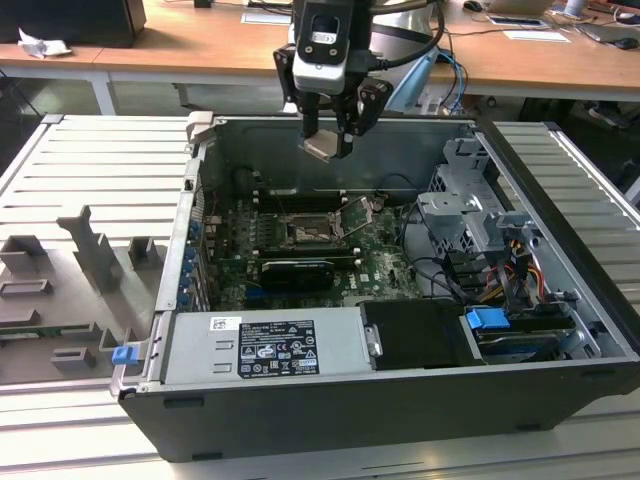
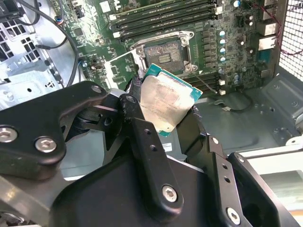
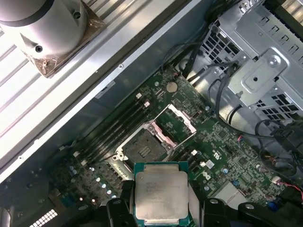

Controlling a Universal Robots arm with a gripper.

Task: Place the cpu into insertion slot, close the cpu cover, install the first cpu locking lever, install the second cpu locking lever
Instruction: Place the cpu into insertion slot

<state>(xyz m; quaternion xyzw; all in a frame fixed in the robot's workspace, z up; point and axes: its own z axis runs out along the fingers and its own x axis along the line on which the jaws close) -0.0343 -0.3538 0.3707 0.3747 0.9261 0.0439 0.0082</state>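
Note:
My gripper [image 1: 327,138] hangs over the open computer case, shut on the cpu [image 1: 326,147], a flat square chip with a silvery face. In both wrist views the cpu [image 2: 165,105] [image 3: 161,193] sits clamped by its edges between the black fingers [image 2: 135,124] [image 3: 116,208]. The insertion slot [image 1: 305,232] [image 2: 165,53] [image 3: 142,149] lies bare on the green board, well below the chip. The cpu cover [image 1: 359,211] [image 3: 178,121] stands flipped open beside the slot. A thin locking lever [image 2: 204,85] juts out beside the slot; the other lever I cannot make out.
Case walls [image 1: 400,130] ring the board. A grey drive cage [image 1: 470,215] with loose cables stands at the exterior view's right, and a long black card [image 1: 295,271] and the power supply [image 1: 265,345] sit nearer the camera. Memory sticks [image 2: 161,19] run beside the slot.

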